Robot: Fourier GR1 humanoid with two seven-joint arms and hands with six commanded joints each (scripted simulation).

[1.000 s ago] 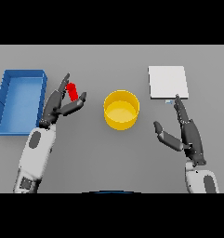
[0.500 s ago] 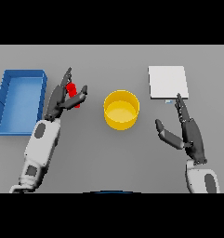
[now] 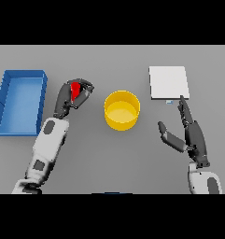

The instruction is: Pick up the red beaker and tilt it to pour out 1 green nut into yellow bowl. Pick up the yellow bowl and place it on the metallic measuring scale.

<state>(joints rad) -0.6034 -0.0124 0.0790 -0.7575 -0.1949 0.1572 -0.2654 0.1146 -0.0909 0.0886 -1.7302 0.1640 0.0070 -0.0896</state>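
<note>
One red beaker [image 3: 75, 89], small and glossy, sat clasped in the left hand [image 3: 69, 98] left of one yellow bowl [image 3: 122, 109]; its long axis looked roughly upright. One pale square scale [image 3: 168, 82] lay far right, the right hand [image 3: 191, 133] relaxed just below it, and one blue bin [image 3: 6, 107] sat far left on the table [image 3: 112, 154].
</note>
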